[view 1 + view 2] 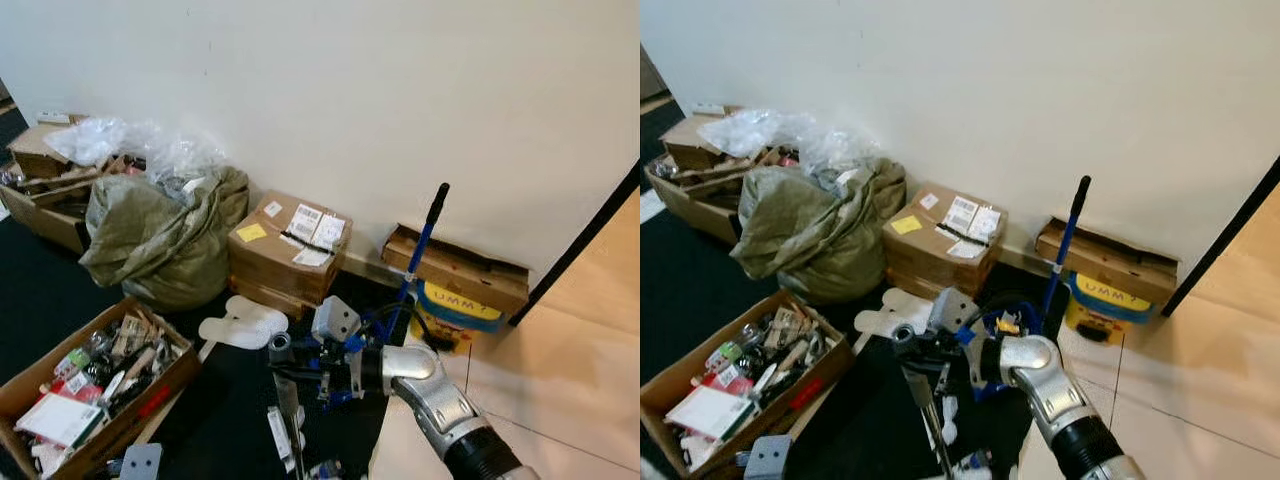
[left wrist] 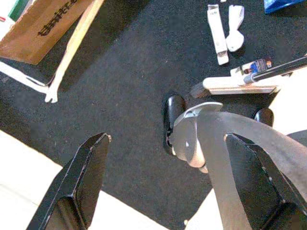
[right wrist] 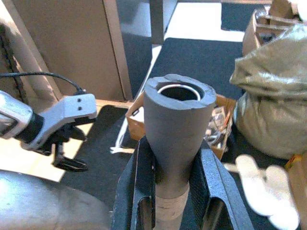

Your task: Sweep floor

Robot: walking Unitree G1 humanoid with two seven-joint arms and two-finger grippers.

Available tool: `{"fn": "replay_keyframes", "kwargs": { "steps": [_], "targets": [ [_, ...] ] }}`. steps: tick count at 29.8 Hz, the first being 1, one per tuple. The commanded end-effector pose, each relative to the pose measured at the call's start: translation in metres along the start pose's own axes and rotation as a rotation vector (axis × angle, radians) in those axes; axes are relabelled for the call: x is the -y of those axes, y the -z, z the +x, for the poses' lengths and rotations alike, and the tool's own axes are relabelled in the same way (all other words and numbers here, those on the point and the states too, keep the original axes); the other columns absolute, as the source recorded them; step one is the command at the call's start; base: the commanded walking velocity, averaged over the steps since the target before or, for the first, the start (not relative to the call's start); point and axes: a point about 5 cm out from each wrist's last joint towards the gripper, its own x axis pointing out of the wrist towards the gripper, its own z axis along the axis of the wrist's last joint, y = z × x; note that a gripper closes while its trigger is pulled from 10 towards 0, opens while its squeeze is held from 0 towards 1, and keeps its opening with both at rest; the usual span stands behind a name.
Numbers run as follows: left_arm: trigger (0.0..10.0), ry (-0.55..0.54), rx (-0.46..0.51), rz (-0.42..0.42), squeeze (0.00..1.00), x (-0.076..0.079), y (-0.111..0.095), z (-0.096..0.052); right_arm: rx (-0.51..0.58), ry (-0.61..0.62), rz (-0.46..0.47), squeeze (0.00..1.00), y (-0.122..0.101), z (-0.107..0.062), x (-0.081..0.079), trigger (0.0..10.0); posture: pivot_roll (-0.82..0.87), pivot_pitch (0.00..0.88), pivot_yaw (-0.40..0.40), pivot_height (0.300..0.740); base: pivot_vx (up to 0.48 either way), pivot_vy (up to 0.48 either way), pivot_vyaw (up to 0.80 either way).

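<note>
Clamping the grey foam-capped broom handle (image 3: 177, 124), your right gripper (image 3: 175, 191) has both black fingers pressed on its sides, near the middle of the scene over the black carpet (image 2: 110, 86). Your left gripper (image 2: 163, 182) hangs spread wide above that carpet — nothing between its fingers. You can see the white broom head (image 2: 237, 85) lying on the carpet near the robot's foot (image 2: 173, 115). Far off, a blue-handled dustpan (image 1: 420, 250) leans by the brown cardboard box (image 1: 290, 245).
</note>
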Motion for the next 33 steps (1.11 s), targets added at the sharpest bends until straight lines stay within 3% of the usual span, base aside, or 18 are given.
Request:
{"fn": "replay_keyframes", "kwargs": {
  "steps": [1,5,6,15,17,19,33],
  "targets": [
    [10.0,-0.011,-0.012,0.017,0.0,-0.009,0.007,-0.004,-0.037,-0.022,-0.018,0.0,0.008,0.005,-0.008,10.0,0.05,0.173,-0.02,0.74,0.0,0.0,0.0],
    [10.0,-0.015,-0.009,0.022,0.0,-0.014,0.01,-0.007,-0.016,-0.012,-0.076,0.0,0.008,0.012,-0.01,10.0,0.07,0.201,-0.019,0.74,0.0,0.0,0.0],
    [10.0,-0.015,-0.008,0.034,0.0,-0.017,0.013,-0.009,0.064,0.038,-0.136,0.0,0.002,0.017,-0.008,10.0,0.08,0.205,-0.014,0.74,0.0,0.0,0.0],
    [10.0,-0.013,-0.005,0.048,0.0,-0.021,0.016,-0.011,0.152,0.127,-0.246,0.0,-0.01,0.022,-0.001,10.0,0.08,0.212,-0.01,0.74,0.0,0.0,0.0],
    [10.0,-0.014,0.0,0.05,0.0,-0.022,0.015,-0.011,0.157,0.167,-0.28,0.0,-0.015,0.023,0.005,10.0,0.09,0.216,-0.006,0.74,0.0,0.0,0.0],
    [10.0,-0.009,0.018,0.057,0.0,-0.022,0.01,-0.01,0.202,0.3,-0.348,0.0,-0.033,0.022,0.025,10.0,0.08,0.215,0.005,0.74,0.0,0.0,0.0],
    [10.0,0.007,0.041,0.068,0.0,-0.019,0.003,-0.007,0.205,0.39,-0.41,0.0,-0.045,0.017,0.044,10.0,0.07,0.213,0.007,0.74,0.0,0.0,0.0]
  ]
}}
